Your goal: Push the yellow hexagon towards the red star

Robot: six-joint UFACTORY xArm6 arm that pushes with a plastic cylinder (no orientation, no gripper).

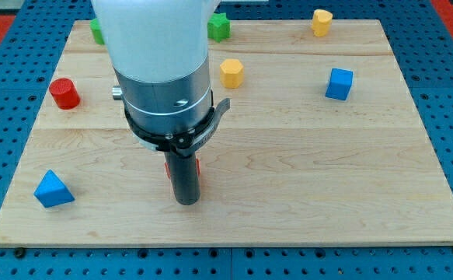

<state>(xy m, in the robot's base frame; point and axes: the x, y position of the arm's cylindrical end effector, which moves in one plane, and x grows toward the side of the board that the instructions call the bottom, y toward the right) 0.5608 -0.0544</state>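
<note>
Board (304, 163): pale wood grain. Yellow hexagon (231, 72); red star (197, 166), mostly hidden; blue cube (339, 83); red cylinder (64, 93); blue triangle (53, 189).

one view | raised, looking down at wooden board (304, 179) | near, whole board in frame | arm (160, 70) foreground

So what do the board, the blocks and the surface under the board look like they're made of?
The board looks like pale, unpainted wood: grain lines and plank seams show. The blocks, such as the yellow hexagon and the blue cube, have solid matte colour and could be painted wood or plastic. The blue surface beneath has a regular grid of holes and is probably painted metal or plastic.
</note>
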